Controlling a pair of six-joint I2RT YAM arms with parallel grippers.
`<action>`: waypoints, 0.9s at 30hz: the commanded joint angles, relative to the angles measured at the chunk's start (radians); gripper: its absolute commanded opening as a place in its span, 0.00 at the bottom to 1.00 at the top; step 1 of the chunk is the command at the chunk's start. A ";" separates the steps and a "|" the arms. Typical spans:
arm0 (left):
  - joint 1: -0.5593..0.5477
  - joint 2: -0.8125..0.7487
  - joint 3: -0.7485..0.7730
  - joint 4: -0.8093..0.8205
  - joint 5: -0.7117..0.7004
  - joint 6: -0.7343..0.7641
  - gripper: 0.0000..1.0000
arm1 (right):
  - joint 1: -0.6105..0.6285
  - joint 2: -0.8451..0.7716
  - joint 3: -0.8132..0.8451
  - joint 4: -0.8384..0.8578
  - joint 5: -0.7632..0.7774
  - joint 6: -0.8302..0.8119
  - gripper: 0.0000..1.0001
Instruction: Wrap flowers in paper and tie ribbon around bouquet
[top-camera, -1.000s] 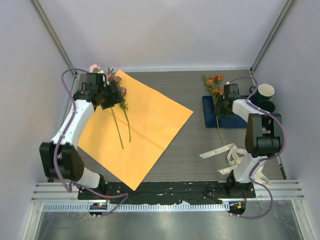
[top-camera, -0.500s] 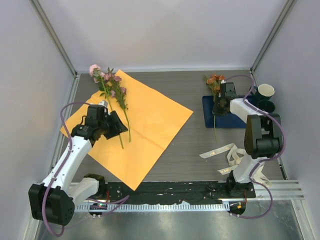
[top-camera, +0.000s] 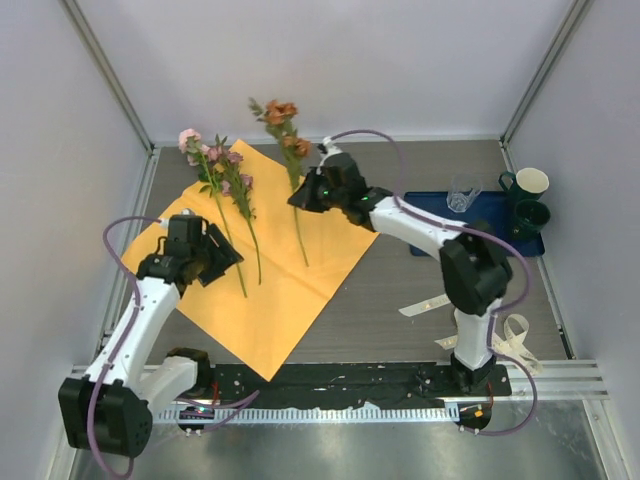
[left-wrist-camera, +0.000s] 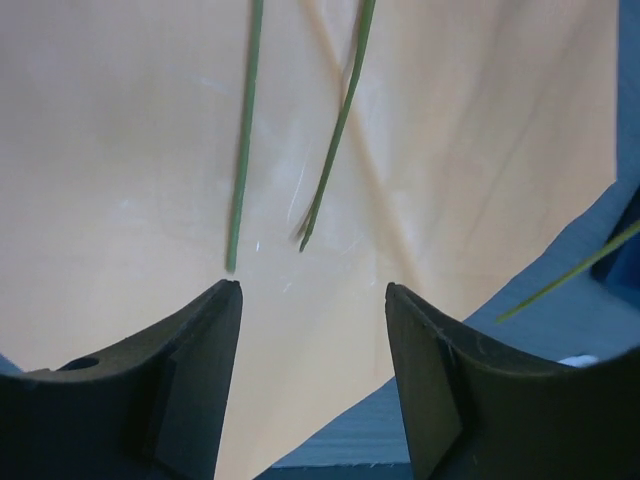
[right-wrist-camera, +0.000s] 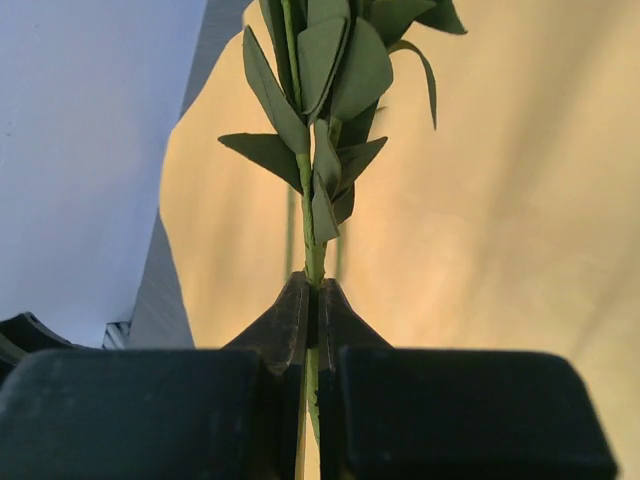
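Grey wood-grain table (top-camera: 400, 290) is filling the floor of the booth, with pale walls (top-camera: 330, 60) and metal posts closing it in. One big orange paper (top-camera: 290, 270) is lying flat, cornerwise, on the left half. One blue tray (top-camera: 495, 218) is sitting at the right, carrying two mugs (top-camera: 530, 182) and one clear glass (top-camera: 460, 195). One cream ribbon (top-camera: 432, 303) is curling on the table near the right arm's base, and its print is too small to read.

Flowers (top-camera: 225, 185) – three stems in all. Two pink ones are lying on the paper's far left corner. The third, an orange-brown one (top-camera: 290, 145), is being pinched by the right gripper (right-wrist-camera: 312, 300), jaws clamped tight on the stem just under the leaves, above the paper's far edge.

The left gripper (left-wrist-camera: 312, 288) is hovering over the paper with its jaws standing apart and holding nothing – the two stem ends are lying just beyond its fingertips.
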 joint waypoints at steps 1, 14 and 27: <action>0.126 0.134 0.152 0.036 0.130 0.016 0.64 | 0.067 0.162 0.147 0.142 -0.025 0.135 0.00; 0.202 0.246 0.095 0.177 0.218 -0.052 0.59 | 0.110 0.468 0.320 0.220 -0.056 0.322 0.01; 0.196 0.088 -0.029 0.159 0.273 -0.086 0.49 | 0.132 0.538 0.431 0.078 -0.082 0.219 0.36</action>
